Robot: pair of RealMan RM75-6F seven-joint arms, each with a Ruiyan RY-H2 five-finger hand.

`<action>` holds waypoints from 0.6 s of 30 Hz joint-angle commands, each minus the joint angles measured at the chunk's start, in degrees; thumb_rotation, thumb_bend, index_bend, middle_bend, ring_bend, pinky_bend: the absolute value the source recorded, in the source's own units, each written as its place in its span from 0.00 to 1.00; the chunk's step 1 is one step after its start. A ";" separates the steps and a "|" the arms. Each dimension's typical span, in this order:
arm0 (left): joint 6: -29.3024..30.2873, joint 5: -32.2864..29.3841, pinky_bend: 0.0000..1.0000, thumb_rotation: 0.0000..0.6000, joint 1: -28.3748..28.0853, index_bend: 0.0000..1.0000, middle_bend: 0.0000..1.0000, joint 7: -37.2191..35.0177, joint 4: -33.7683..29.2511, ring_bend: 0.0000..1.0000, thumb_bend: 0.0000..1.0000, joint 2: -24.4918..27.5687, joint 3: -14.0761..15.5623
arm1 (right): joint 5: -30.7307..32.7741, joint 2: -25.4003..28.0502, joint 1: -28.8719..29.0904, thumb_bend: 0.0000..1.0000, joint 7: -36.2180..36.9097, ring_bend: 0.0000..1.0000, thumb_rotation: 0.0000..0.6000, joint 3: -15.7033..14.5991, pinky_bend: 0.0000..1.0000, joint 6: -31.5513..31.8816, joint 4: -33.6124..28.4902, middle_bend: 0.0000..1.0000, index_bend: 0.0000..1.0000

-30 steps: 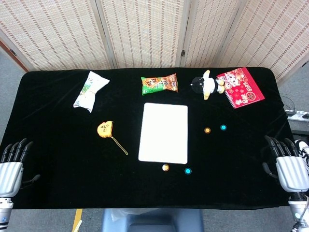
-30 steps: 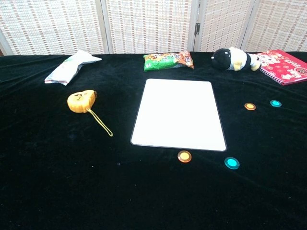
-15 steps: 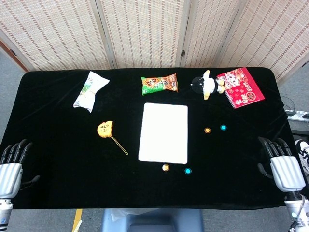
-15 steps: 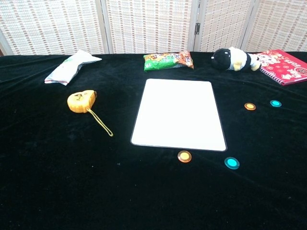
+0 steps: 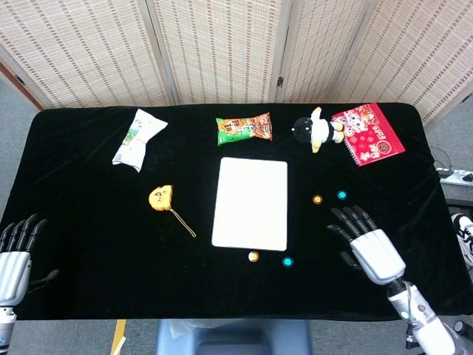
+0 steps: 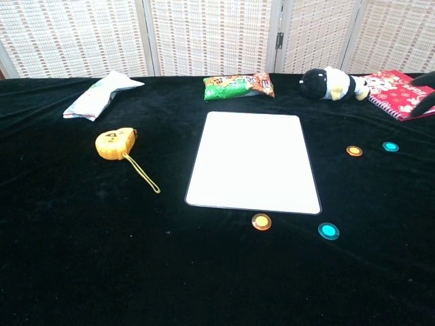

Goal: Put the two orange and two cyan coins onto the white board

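The white board lies bare in the middle of the black table. One orange coin and one cyan coin sit just in front of its near edge. A second orange coin and a second cyan coin lie to its right. My right hand hovers open over the table, fingers spread, right of the near cyan coin and below the far pair; its dark fingertips show at the chest view's right edge. My left hand is open at the table's near left edge.
A yellow tape measure with a pulled strap lies left of the board. Along the back are a white packet, a green-orange snack bag, a panda toy and a red notebook.
My right hand has swept in from the table's right edge toward the centre, now over the cloth near the coins. The left hand has slipped slightly lower. The coins have not moved.
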 commanded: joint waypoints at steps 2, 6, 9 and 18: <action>0.03 0.12 0.00 1.00 0.06 0.00 0.00 -0.04 -0.18 0.05 0.07 0.27 0.07 | -1.14 -2.99 7.63 0.30 -5.10 0.00 1.00 0.78 0.00 -10.20 -4.27 0.00 0.24; 0.08 0.16 0.00 1.00 0.22 0.00 0.00 -0.21 -0.63 0.05 0.07 0.79 0.16 | 0.26 -6.17 12.03 0.30 -8.08 0.00 1.00 1.88 0.00 -16.22 -5.05 0.00 0.24; 0.16 0.03 0.00 1.00 0.43 0.00 0.00 -0.46 -0.94 0.06 0.07 1.19 0.22 | 1.21 -9.20 14.50 0.30 -10.58 0.00 1.00 2.52 0.00 -19.14 -4.34 0.00 0.25; -0.08 -0.28 0.00 1.00 0.85 0.00 0.00 -1.04 -1.40 0.06 0.07 1.87 0.50 | 6.56 -16.31 19.67 0.30 -13.71 0.00 1.00 3.65 0.00 -25.33 1.52 0.00 0.32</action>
